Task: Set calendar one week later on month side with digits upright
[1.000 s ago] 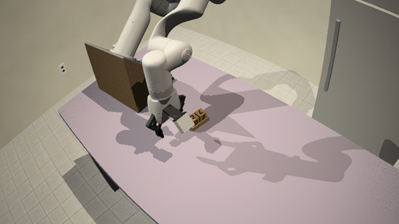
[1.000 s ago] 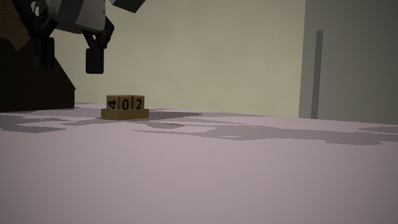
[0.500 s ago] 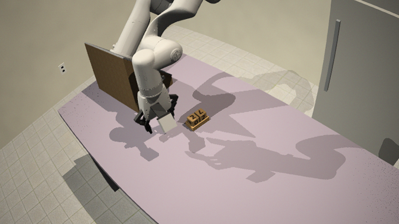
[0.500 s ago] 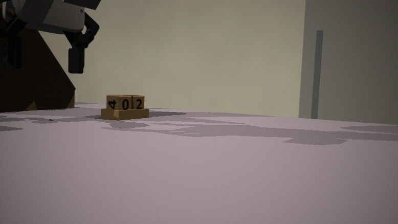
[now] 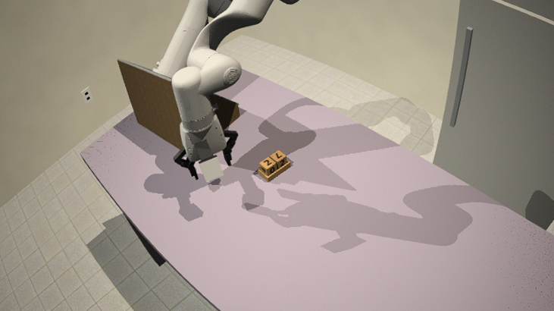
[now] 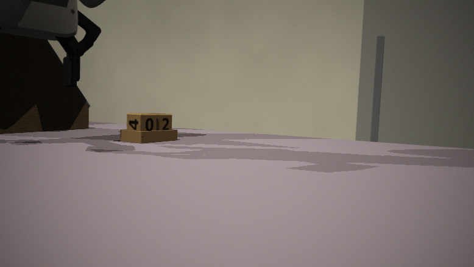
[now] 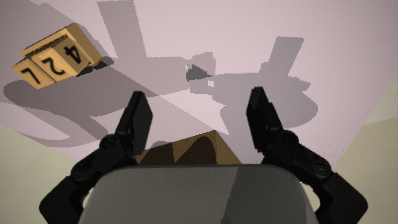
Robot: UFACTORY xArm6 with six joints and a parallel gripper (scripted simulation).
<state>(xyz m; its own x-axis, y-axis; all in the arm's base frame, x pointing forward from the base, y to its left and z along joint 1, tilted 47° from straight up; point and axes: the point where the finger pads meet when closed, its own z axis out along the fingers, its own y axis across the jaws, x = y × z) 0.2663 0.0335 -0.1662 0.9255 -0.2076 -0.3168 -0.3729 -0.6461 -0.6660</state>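
Observation:
The wooden tray [image 5: 279, 173] [image 6: 159, 136] [image 7: 86, 44] stands flat on the table with two wooden cubes side by side in it. In the exterior view the left cube [image 6: 144, 116] [image 5: 267, 162] [image 7: 54, 66] shows an upright 0, with a sideways 4 on its end face and a 2 on top. The right cube [image 6: 166, 122] [image 5: 278, 155] [image 7: 33, 76] shows an upright 2, and a 7 or L-like mark on top. I can make out no month name on the tray sides in view. My gripper [image 5: 212, 171] [image 7: 198, 101] is open and empty, above the table and to the left of the tray in the top view.
A large brown box-like block [image 5: 151, 101] [image 6: 19, 83] stands on the table behind my gripper, near the arm's base. A grey fridge [image 5: 512, 105] [image 6: 424, 83] stands beyond the table's far edge. Arm shadows lie across the pink table top [image 5: 275, 274] [image 6: 232, 212].

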